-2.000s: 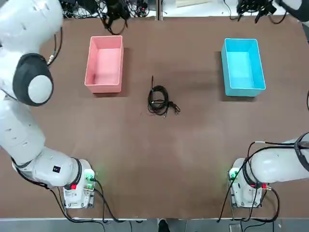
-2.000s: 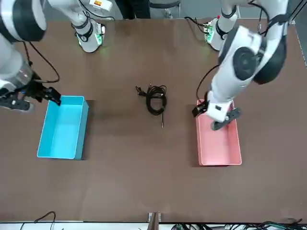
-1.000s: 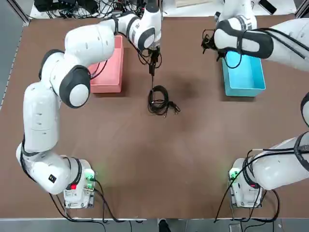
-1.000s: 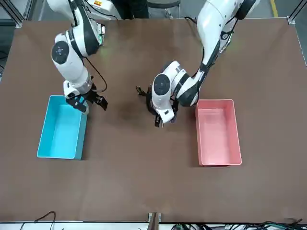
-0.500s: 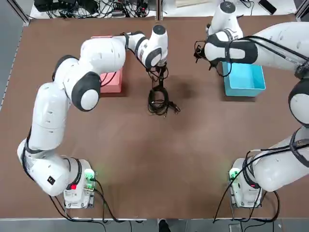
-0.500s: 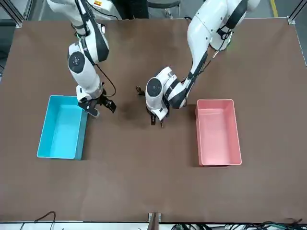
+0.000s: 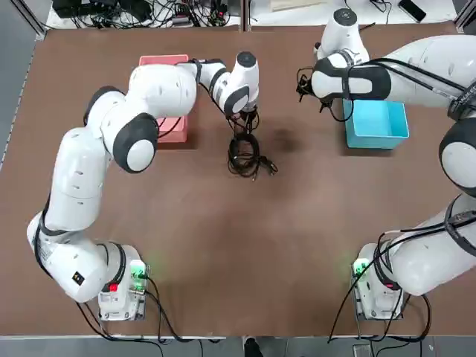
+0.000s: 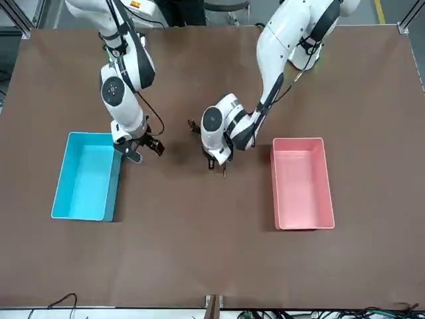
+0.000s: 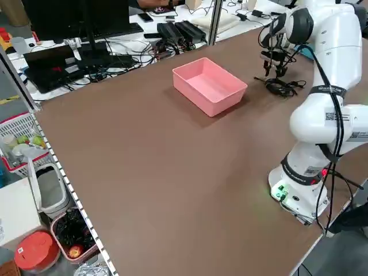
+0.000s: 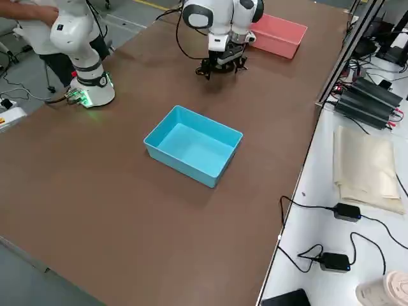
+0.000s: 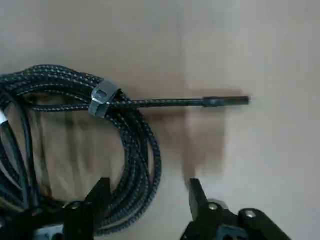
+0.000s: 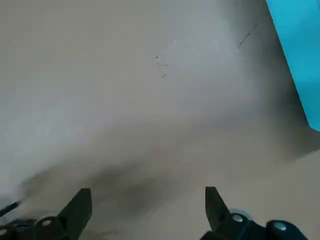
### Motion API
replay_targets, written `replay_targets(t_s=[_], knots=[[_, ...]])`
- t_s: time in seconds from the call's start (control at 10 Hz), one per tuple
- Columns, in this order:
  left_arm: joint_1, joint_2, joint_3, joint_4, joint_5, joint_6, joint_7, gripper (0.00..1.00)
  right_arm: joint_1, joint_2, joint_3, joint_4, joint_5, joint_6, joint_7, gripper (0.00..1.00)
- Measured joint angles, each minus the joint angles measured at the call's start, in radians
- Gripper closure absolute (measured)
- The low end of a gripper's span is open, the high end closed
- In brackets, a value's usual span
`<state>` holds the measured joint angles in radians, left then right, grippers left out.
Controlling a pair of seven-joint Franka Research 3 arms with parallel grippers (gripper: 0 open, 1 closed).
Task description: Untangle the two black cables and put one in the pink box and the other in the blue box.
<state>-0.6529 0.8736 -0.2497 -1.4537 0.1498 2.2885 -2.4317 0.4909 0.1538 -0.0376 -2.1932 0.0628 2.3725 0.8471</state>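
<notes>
open left pincer [image 11: 147, 187] above black cables [image 11: 135, 165]

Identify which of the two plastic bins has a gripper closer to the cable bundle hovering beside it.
The blue box: the right gripper is just beside its rim, on the cable side, whereas the pink box has no gripper that close.

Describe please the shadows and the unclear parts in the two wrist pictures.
Left wrist view: the straight cable end throws a soft shadow on the table, with blurred edges. Right wrist view: a dark, smeared shadow lies on the table ahead of the hand, another beside the blue box; the scrap of black cable at the picture's edge is too unclear to tell its shape.
</notes>
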Motion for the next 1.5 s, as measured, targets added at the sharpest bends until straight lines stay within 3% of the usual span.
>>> replay_targets(t_s=[0.3,0.6,1.1,1.5], knots=[[-0.017,0.003,0.007,-0.001,0.038,0.013,-0.001,0.41,0.009,0.009,0.0,0.0,0.0,0.006,0.001,0.0],[-0.025,-0.01,0.007,-0.011,0.043,0.01,-0.001,0.82,0.009,0.009,-0.001,0.0,0.0,0.006,0.001,0.0],[-0.007,-0.029,0.01,-0.004,0.043,0.003,-0.002,0.85,0.009,0.009,-0.001,0.0,0.0,0.005,0.02,0.0],[0.057,-0.151,0.0,0.007,0.024,-0.096,0.007,0.85,0.062,0.009,0.0,0.018,0.002,0.006,0.229,0.0]])
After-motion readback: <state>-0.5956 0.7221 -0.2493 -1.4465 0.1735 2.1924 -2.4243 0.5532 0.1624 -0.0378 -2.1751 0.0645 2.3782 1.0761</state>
